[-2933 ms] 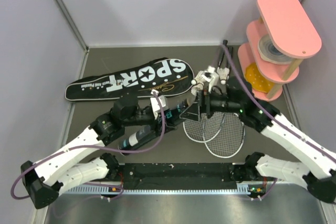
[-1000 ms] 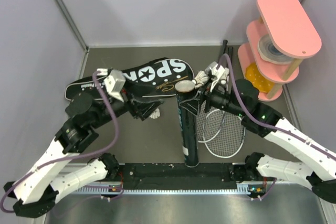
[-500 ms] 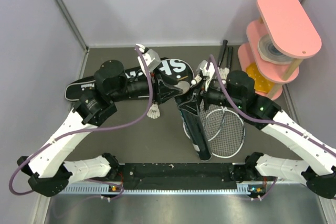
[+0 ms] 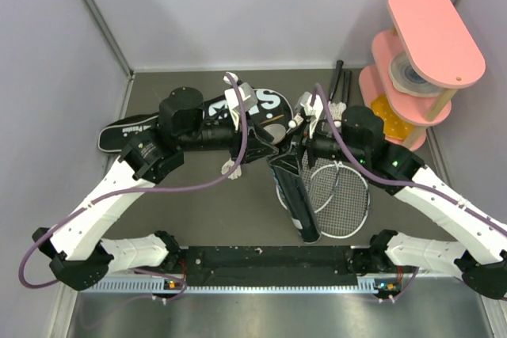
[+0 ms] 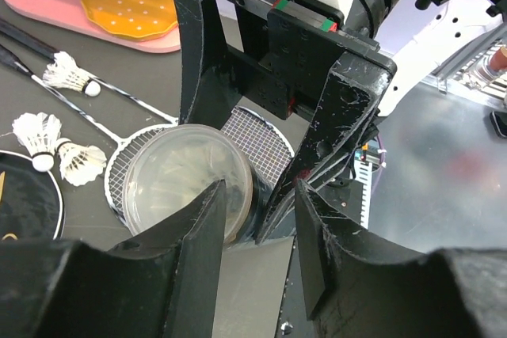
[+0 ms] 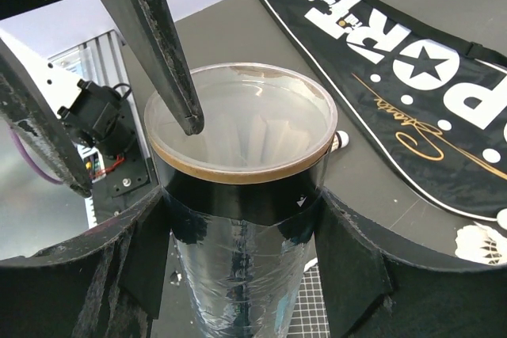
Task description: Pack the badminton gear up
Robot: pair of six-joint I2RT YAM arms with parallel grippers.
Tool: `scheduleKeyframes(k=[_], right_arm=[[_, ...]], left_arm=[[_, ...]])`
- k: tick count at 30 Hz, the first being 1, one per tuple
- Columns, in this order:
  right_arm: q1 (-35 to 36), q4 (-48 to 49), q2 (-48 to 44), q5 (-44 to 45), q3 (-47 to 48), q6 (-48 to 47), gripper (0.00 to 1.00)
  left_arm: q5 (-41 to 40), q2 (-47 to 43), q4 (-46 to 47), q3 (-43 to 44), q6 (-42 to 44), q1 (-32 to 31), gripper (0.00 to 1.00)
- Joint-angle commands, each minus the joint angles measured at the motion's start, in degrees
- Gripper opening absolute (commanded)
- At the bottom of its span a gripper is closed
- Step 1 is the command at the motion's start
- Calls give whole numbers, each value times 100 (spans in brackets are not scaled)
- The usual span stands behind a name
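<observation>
Tube (image 6: 238,290) clamped by R fingers (image 6: 348,267); L fingers (image 5: 194,243) apart, straddling lid (image 6: 253,128) rim, little clearance. Tip-on-lid contact seen only in R wrist view.

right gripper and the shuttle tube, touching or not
Touching. Right wrist view: the right gripper has both jaws pressed against the shuttle tube below its lid.

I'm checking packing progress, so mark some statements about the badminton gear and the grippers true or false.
1. The right gripper grips the shuttle tube. True.
2. The tube's clear lid is off. False: it sits on the tube's top.
3. Both rackets are inside the SPORT bag. False: they lie on the table, outside it.
4. Shuttlecocks lie loose on the table. True.
5. One left gripper finger reaches over the lid. True.
</observation>
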Motion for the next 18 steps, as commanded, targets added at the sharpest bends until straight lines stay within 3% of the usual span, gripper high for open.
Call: scheduleKeyframes(k=[1, 3, 6, 7, 10, 14, 18], right_arm=[[-49, -30, -29, -151, 304, -208, 24], [-49, -30, -12, -151, 304, -208, 24], [-49, -21, -3, -133, 304, -217, 23], [-49, -30, -3, -125, 295, -217, 23], [-49, -30, -3, -107, 278, -226, 22], [-49, -56, -29, -2, 173, -314, 21], [-49, -73, -178, 262, -117, -542, 23]], left_arm=[[164, 38, -34, 56, 174, 23, 43], [181, 73, -104, 73, 244, 15, 41], [216, 117, -271, 153, 332, 15, 30], [190, 134, -315, 179, 350, 23, 19], [225, 135, -473, 214, 455, 15, 0], [330, 38, -483, 232, 438, 15, 0], [891, -120, -158, 153, -227, 164, 0]])
